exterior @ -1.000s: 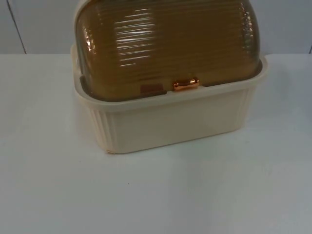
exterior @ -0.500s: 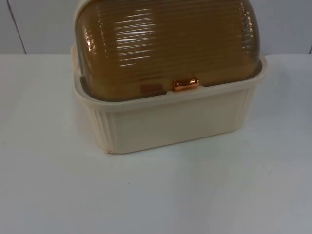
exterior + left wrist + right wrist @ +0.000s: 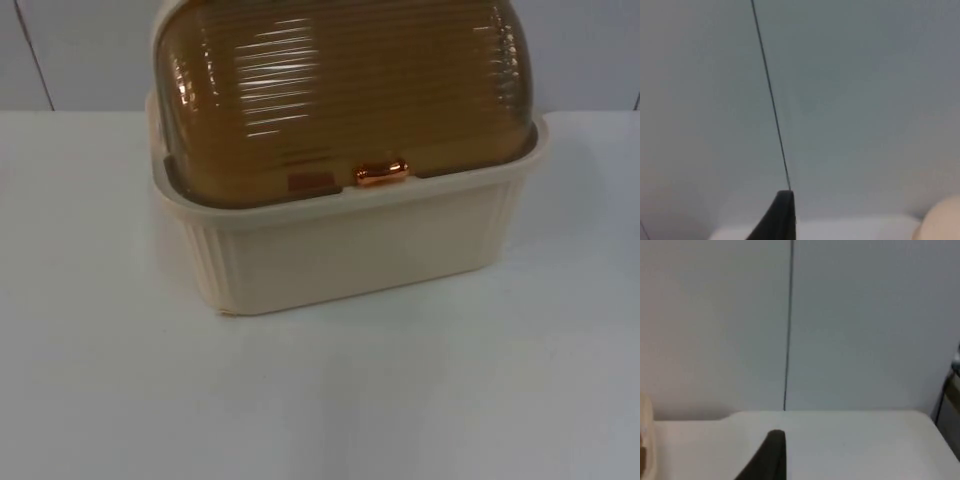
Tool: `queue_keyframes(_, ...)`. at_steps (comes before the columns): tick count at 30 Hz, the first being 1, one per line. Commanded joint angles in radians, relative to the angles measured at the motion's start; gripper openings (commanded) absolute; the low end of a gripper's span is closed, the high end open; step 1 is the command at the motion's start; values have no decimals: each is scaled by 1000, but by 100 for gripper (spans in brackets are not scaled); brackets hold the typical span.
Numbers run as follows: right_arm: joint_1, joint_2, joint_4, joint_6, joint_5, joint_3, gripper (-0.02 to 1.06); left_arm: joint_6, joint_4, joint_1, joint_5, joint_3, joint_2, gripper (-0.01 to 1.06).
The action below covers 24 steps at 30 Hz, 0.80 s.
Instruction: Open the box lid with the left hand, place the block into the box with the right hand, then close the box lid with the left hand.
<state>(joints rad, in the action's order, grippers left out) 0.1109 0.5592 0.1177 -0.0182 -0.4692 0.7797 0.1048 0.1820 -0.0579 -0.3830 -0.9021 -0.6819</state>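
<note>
White desk (image 3: 420, 400), matte surface, running back to its far edge where it meets the grey partition wall (image 3: 90, 50). Thin dark vertical seam (image 3: 33, 60) in the wall above the desk's far left corner; similar seams show in both wrist views (image 3: 771, 100) (image 3: 788, 325). Dark object (image 3: 951, 385) just past the desk's edge, too cropped to identify.

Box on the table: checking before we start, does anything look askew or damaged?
Nothing stands out. The cream ribbed plastic box sits flat on the white table, its amber ribbed domed lid shut, copper handle in front.
</note>
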Motion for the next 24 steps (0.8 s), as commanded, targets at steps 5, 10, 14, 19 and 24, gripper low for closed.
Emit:
queue_keyframes(5, -56, -220, 84, 42, -121, 144, 105, -51, -19, 1, -178, -30, 254, 105)
queue_keyframes(10, -86, -312, 133, 91, -233, 240, 105, -77, -24, 1, -232, -69, 390, 105)
queue_keyframes(14, -86, -447, 133, 102, -312, 307, 105, -159, -97, 1, -279, -116, 527, 105)
queue_keyframes(19, -86, -520, 63, 87, -341, 345, 105, -240, -182, 1, -419, -220, 567, 105)
queue_keyframes(24, -88, -524, 5, 18, -378, 400, 105, -254, -149, 19, -441, -347, 569, 105)
